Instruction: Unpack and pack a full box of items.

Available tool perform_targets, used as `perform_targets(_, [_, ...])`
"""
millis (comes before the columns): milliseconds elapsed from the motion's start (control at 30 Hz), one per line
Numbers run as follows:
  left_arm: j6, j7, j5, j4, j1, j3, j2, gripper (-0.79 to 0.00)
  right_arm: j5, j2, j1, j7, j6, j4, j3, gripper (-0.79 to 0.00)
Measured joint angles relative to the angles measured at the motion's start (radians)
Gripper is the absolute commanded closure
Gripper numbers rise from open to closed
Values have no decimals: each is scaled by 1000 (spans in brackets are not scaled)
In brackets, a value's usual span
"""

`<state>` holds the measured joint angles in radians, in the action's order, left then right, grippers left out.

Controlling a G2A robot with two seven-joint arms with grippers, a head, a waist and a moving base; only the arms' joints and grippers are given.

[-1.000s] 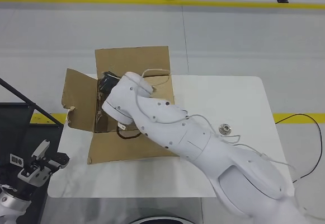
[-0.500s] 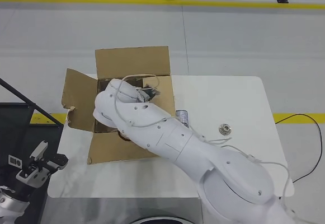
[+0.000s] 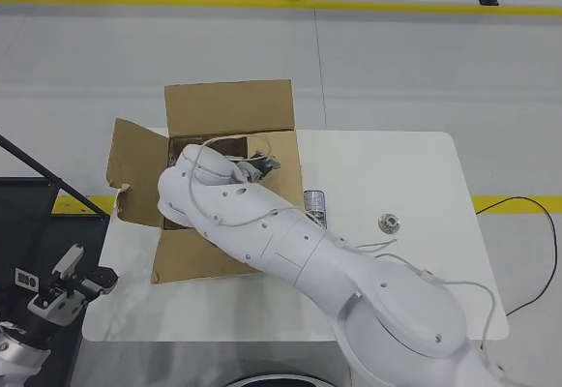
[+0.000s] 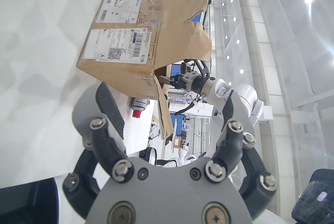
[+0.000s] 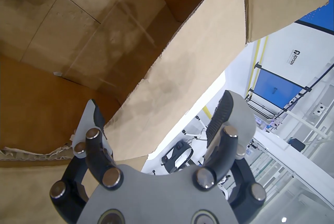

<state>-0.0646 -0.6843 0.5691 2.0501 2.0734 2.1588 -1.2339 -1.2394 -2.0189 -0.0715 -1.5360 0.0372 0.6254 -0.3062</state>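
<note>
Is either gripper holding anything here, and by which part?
Nothing is held: the right gripper is open over the cardboard box, the left gripper open too.

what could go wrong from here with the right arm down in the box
1. The right gripper is open, with a cardboard panel of the box passing between its fingers. A swing or lift from here could snag the cardboard and drag or tip the box.
2. The small bottle lies on its side on the table, close to the arm, so a sweep of the arm might knock it and send it rolling.
</note>
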Motion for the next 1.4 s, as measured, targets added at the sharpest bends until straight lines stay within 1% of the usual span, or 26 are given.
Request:
perform_targets(467, [1, -12, 1, 3, 2, 3, -2, -785, 37, -3, 54, 0, 46, -31, 57, -785])
perform_targets(1100, [12, -18, -15, 5, -20, -22, -3, -785, 91, 9, 165, 0, 138, -111, 80, -785])
perform_targets(1400, [20, -85, -50, 17, -21, -50, 2, -785, 122, 8, 213, 0, 167, -159, 102, -785])
